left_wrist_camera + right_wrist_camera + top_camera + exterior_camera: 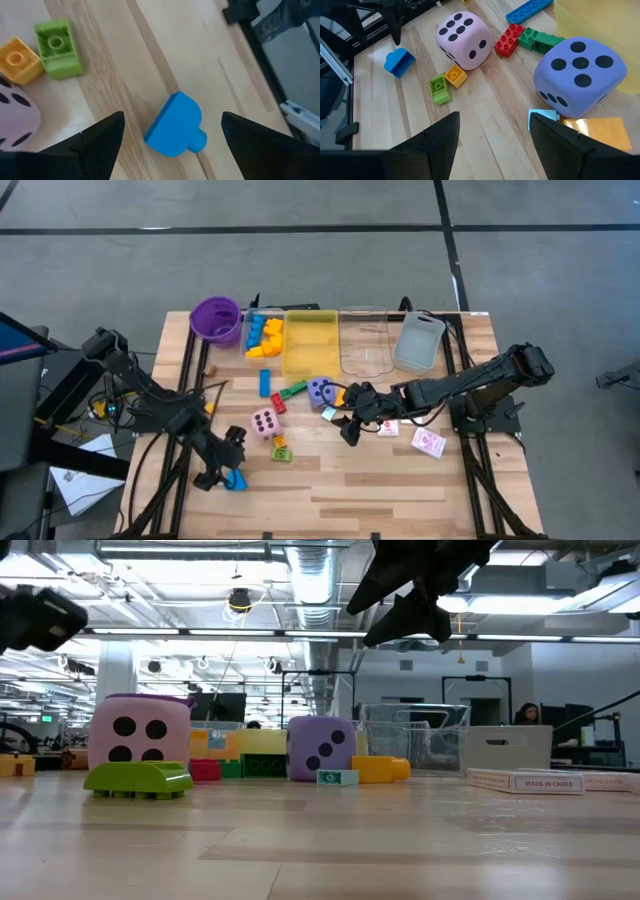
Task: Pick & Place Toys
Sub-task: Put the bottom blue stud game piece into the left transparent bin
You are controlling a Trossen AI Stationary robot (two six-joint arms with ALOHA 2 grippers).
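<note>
Mostly undone; few yellow and blue blocks (pixel 264 336) binned at 12 o'clock; dice (pixel 266 422), cards (pixel 428 442) remaining; left gripper (pixel 172 131) open above blue block (pixel 176 125); right gripper (pixel 494 131) open, empty

The left arm reaches to the table's near-left part, its left gripper (pixel 222 470) low with fingers spread wide. The right arm stretches leftward to mid-table, its right gripper (pixel 350 423) raised, fingers parted.
</note>
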